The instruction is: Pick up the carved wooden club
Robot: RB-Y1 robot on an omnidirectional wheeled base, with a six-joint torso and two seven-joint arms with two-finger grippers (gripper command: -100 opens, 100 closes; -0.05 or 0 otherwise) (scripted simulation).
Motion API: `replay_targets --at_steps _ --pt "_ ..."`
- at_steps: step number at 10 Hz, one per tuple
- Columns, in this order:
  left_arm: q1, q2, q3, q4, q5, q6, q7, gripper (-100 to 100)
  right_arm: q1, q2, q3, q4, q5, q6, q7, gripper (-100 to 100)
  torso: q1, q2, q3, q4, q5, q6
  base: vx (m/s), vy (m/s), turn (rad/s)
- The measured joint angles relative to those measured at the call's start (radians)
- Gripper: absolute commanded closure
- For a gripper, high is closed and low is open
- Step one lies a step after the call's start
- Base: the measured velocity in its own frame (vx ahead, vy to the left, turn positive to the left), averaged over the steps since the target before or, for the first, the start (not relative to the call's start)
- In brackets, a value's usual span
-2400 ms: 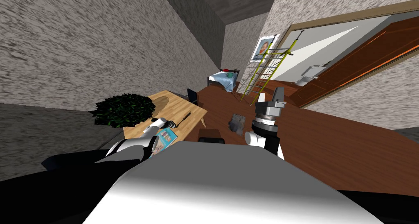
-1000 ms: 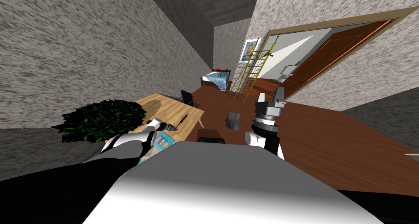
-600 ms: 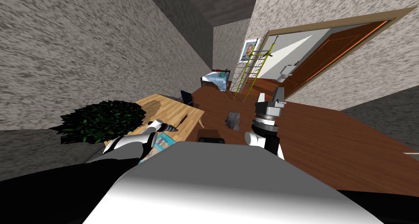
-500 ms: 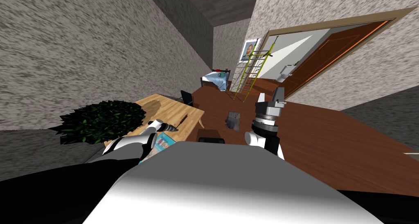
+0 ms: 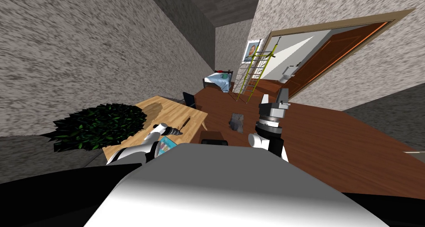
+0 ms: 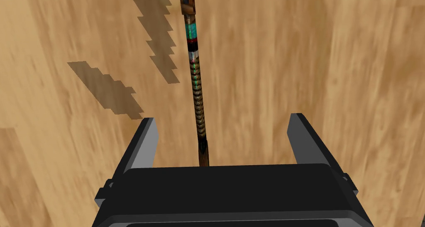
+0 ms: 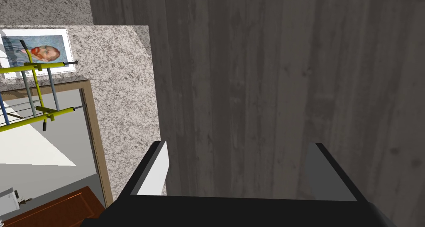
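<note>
The club (image 6: pixel 196 77) is a long thin dark brown shaft with carved rings and teal, red and white bands, lying flat on a light wooden table (image 6: pixel 290 62). In the head view the club (image 5: pixel 185 121) lies on the table (image 5: pixel 166 108) just beyond my left gripper (image 5: pixel 175 131). My left gripper (image 6: pixel 220 131) hovers open over the club's near end, with the shaft running between its fingers and touching neither. My right gripper (image 5: pixel 274 99) is raised in front of me over the floor, pointing up, and its fingers stand open (image 7: pixel 238 162).
A bushy dark green plant (image 5: pixel 99 125) stands at the table's left side. A teal book (image 5: pixel 166 145) lies on the table's near end. A dark chair (image 5: pixel 190 99) sits past the table's far end. A grey object (image 5: pixel 237 121) lies on the brown floor.
My left arm has shifted only slightly, keeping its gripper by the club's near end. My head view has also swung. The right arm has not moved.
</note>
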Motion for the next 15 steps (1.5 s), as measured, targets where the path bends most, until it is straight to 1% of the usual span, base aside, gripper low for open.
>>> replay_targets --at_steps 1,2,3,5,6,7,8,9,10,11,12,13,14,15 --pt "0.002 -0.002 0.004 -0.015 -0.001 0.0 -0.003 -100 0.0 0.0 0.0 0.0 0.0 0.0 0.0 0 -0.001 0.001 0.0 0.0 0.0 0.0 0.016 0.018 -0.034" --pt "0.033 -0.02 0.02 -0.046 -0.018 0.008 0.01 -100 0.0 0.0 0.0 0.0 0.0 0.0 0.0 0 -0.001 0.001 0.0 0.0 0.0 0.0 0.015 0.024 -0.012" --pt "0.047 -0.03 0.029 -0.073 -0.028 0.014 0.02 -100 0.0 0.0 0.0 0.0 0.0 0.0 0.0 0 0.0 0.001 0.0 0.0 0.0 0.0 0.007 0.014 -0.002" --pt "0.047 -0.032 0.033 -0.095 -0.031 0.014 0.019 -100 0.0 0.0 0.0 0.0 0.0 0.0 0.0 0 -0.001 0.001 0.0 0.0 0.0 0.0 0.008 0.007 -0.02" --pt "0.073 -0.046 0.048 -0.122 -0.048 0.026 0.035 -100 0.0 0.0 0.0 0.0 0.0 0.0 0.0 0 -0.001 0.0 0.0 0.0 0.0 0.0 0.017 0.026 -0.014" --pt "0.09 -0.058 0.056 -0.152 -0.059 0.033 0.048 -100 0.0 0.0 0.0 0.0 0.0 0.0 0.0 0 0.0 0.0 0.0 0.0 0.0 0.0 0.011 0.017 0.004" --pt "0.092 -0.06 0.059 -0.17 -0.062 0.035 0.051 -100 0.0 0.0 0.0 0.0 0.0 0.0 0.0 0 0.0 0.0 0.0 0.0 0.0 0.0 0.017 0.032 -0.048" --pt "0.125 -0.081 0.075 -0.206 -0.079 0.04 0.064 -100 0.0 0.0 0.0 0.0 0.0 0.0 0.0 0 0.001 0.001 0.0 -0.001 0.001 -0.001 0.02 0.029 -0.017" --pt "0.14 -0.09 0.084 -0.243 -0.09 0.048 0.078 -100 0.0 0.0 0.0 0.0 0.0 0.0 0.0 0 0.001 0.0 -0.001 -0.001 0.002 -0.001 0.03 0.033 -0.028" --pt "0.169 -0.11 0.1 -0.278 -0.11 0.059 0.094 -100 0.0 0.0 0.0 0.0 0.0 0.0 0.0 0 0.002 0.0 -0.001 -0.002 0.002 -0.001 0.022 0.033 -0.014" --pt "0.183 -0.12 0.11 -0.312 -0.12 0.067 0.105 -100 0.0 0.0 0.0 0.0 0.0 0.0 0.0 0 0.003 0.0 -0.001 -0.002 0.003 -0.001 0.006 0.013 0.004" --pt "0.186 -0.123 0.112 -0.333 -0.124 0.068 0.108 -100 0.0 0.0 0.0 0.0 0.0 0.0 0.0 0 0.002 0.0 -0.001 -0.002 0.003 -0.001 0.013 0.023 -0.034" --pt "0.211 -0.141 0.128 -0.357 -0.14 0.072 0.116 -100 0.0 0.0 0.0 0.0 0.0 0.0 0.0 0 0.002 0.001 -0.001 -0.002 0.003 -0.001 0.016 0.024 -0.016" --pt "0.227 -0.15 0.137 -0.392 -0.151 0.081 0.128 -100 0.0 0.0 0.0 0.0 0.0 0.0 0.0 0 0.002 0.0 -0.001 -0.002 0.003 -0.001 0.011 0.011 0.0"
